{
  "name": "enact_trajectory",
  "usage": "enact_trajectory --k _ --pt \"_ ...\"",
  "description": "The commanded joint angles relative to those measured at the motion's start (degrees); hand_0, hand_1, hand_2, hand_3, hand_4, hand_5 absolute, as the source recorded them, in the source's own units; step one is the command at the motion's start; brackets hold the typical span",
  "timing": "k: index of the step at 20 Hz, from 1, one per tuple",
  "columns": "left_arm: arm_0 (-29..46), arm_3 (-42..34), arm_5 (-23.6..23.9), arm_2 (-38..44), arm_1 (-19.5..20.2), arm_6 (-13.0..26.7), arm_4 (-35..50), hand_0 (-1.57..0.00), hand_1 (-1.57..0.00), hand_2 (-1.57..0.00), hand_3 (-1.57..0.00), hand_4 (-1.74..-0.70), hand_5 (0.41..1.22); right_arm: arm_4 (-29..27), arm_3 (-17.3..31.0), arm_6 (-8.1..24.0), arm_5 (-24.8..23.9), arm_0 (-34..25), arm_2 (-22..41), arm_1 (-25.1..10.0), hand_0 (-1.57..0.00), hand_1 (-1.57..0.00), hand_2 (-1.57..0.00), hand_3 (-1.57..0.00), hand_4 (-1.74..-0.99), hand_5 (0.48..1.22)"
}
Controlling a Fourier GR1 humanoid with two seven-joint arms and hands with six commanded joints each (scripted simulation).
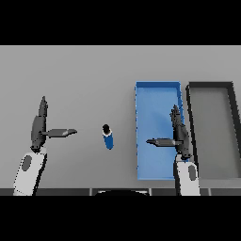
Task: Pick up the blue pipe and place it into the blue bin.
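The short blue plastic pipe [108, 137], dark-capped, stands on the grey table [84, 75] between your straight-fingered, empty left hand [40, 127] and right hand [180, 134], left of the rectangular blue bin [157, 86]; judge it light, rigid and slippery, and grasp mid-body.

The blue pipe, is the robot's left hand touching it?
Apart. The head view shows bare table between the left hand and the blue pipe.
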Motion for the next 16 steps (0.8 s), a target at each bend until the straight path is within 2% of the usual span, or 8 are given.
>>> enact_trajectory --k 1,6,7,9,13,16 --pt "0.0 -0.01 0.02 0.03 -0.02 -0.26 0.0 0.0 0.0 0.0 0.0 -1.07 0.591 -0.01 0.0 0.0 -0.05 0.0 0.0 0.01 0.0 0.0 0.0 0.0 -1.225 0.617" --pt "-0.13 0.29 0.02 0.0 0.08 -0.21 -0.16 0.0 0.0 0.0 0.0 -1.07 0.591 -0.09 -0.44 -0.48 0.27 0.62 0.13 -0.15 0.0 0.0 0.0 0.0 -1.225 0.617" --pt "-0.62 -0.09 -7.83 -2.03 4.32 -2.31 0.22 0.0 0.0 0.0 0.0 -1.07 0.591 2.67 -2.03 -2.88 1.95 1.62 2.44 -2.35 0.0 0.0 0.0 0.0 -1.225 0.617" --pt "-0.62 -0.11 -16.57 -2.73 9.97 -4.55 1.62 0.0 0.0 0.0 0.0 -1.07 0.589 6.37 -4.71 -4.78 3.19 3.92 5.13 -4.81 0.0 0.0 0.0 0.0 -1.225 0.618" --pt "0.15 -0.31 -21.15 -3.53 11.9 -6.04 2.49 0.0 0.0 0.0 0.0 -1.08 0.596 9.9 -6.57 -4.0 2.43 5.86 6.76 -5.93 0.0 0.0 0.0 0.0 -1.203 0.614" --pt "1.24 -1.69 -23.13 -4.45 12.21 -7.15 2.98 0.0 0.0 0.0 0.0 -1.09 0.605 10.01 -7.55 -1.26 1.84 5.18 6.31 -6.38 0.0 0.0 0.0 0.0 -1.185 0.597"
